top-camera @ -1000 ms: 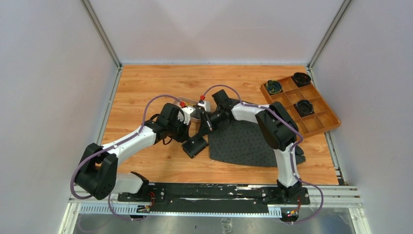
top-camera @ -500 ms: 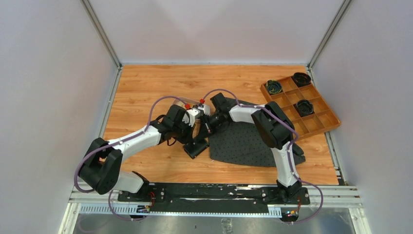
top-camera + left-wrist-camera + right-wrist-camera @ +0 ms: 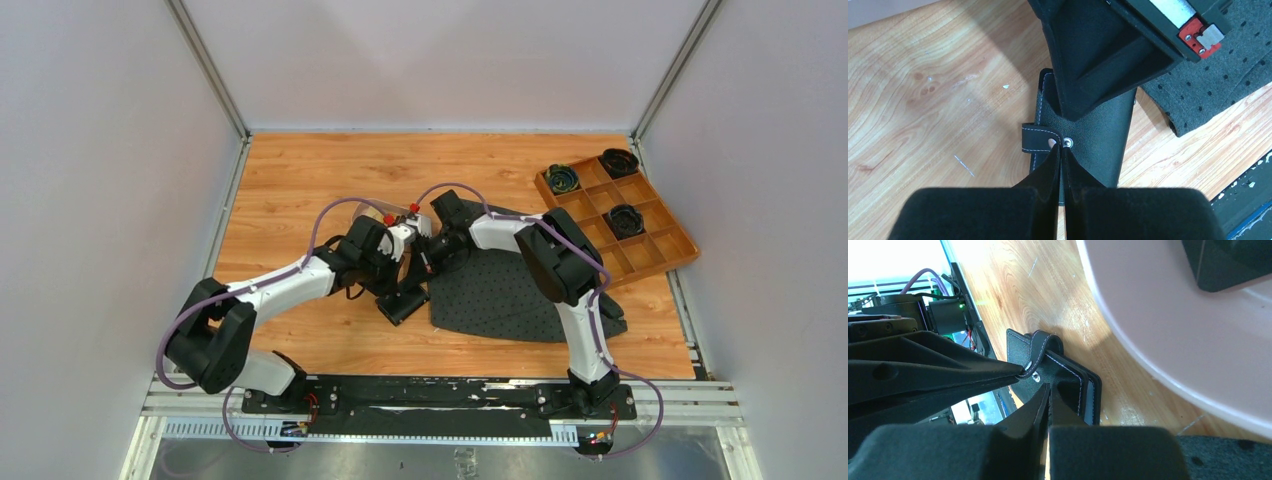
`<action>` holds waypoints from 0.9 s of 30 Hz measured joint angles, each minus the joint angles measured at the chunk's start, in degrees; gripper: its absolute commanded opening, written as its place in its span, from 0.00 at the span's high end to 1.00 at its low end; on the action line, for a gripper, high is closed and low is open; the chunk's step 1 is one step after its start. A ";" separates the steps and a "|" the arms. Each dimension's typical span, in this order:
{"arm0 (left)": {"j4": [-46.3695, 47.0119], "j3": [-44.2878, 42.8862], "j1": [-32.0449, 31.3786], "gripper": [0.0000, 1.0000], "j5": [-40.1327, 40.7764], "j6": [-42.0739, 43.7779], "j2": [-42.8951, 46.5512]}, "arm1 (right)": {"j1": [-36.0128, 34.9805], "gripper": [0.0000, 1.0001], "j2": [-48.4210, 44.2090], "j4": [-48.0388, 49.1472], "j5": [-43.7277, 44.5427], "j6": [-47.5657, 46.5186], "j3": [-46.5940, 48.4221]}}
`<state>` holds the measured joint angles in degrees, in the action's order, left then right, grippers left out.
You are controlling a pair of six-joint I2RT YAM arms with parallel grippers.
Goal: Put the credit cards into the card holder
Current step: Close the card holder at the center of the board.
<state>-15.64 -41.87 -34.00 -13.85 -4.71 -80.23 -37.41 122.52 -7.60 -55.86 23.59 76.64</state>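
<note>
Lying folded on the bench (image 3: 300,180), the holder (image 3: 403,300) sits mid-scene, just left of the dotted mat (image 3: 500,290). Its snap tab (image 3: 1037,137) wraps one long edge. Left claw (image 3: 1062,150) is closed, tips together at the snap stud. Right claw (image 3: 1049,390) is also closed, tips meeting on the holder's cover just beside the stud. Pale tray (image 3: 1158,340) lies just beyond. Orange box (image 3: 650,250) is at far right, well apart.

Both arms lean in over the middle of the worktop (image 3: 290,180). The left gripper (image 3: 397,280) and right gripper (image 3: 418,275) meet tip to tip on the black card holder (image 3: 400,306), just beside the dotted mat's (image 3: 500,290) left edge. A compartmented box (image 3: 655,250) sits at the far right corner.
</note>
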 measured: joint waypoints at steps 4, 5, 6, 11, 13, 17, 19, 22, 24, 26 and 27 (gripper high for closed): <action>-0.42 -0.63 -0.13 1.00 -0.09 0.00 -0.94 | 0.00 0.98 0.07 -0.44 0.11 -0.02 0.26; -0.72 -0.92 -0.26 1.00 -0.09 0.00 -1.31 | 0.00 0.98 0.11 -0.57 0.15 -0.02 0.37; -0.83 -1.14 -0.37 1.00 -0.09 0.02 -1.62 | -0.02 0.98 0.13 -0.63 0.20 -0.02 0.37; -1.33 -1.53 -0.61 1.00 -0.09 0.02 -1.81 | -0.04 0.98 0.13 -0.92 0.39 0.00 0.46; -1.66 -1.68 -0.61 1.00 -0.11 0.04 -1.81 | -0.04 0.98 0.13 -0.92 0.42 0.00 0.46; -2.60 -2.40 -0.68 1.00 -0.15 0.07 -2.43 | -0.07 0.98 0.13 -0.94 0.42 0.00 0.46; -3.13 -2.80 -0.81 1.00 -0.15 0.11 -2.71 | -0.07 0.98 0.13 -0.96 0.44 0.00 0.48; -4.00 -3.26 -1.18 1.00 -0.20 0.26 -2.86 | -0.07 0.98 0.13 -0.98 0.44 0.00 0.48; -4.31 -3.45 -1.36 1.00 -0.20 0.28 -3.04 | -0.07 0.98 0.13 -1.01 0.44 0.00 0.48; -4.63 -3.80 -1.40 1.00 -0.26 0.33 -3.45 | -0.07 0.98 0.13 -1.01 0.44 0.00 0.48; -4.74 -4.00 -1.40 1.00 -0.28 0.39 -3.67 | -0.07 0.98 0.13 -1.03 0.44 0.00 0.48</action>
<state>-20.38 -45.87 -35.40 -14.13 -4.32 -83.90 -37.47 122.65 -8.62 -55.42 23.59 77.12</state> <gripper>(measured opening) 0.007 0.023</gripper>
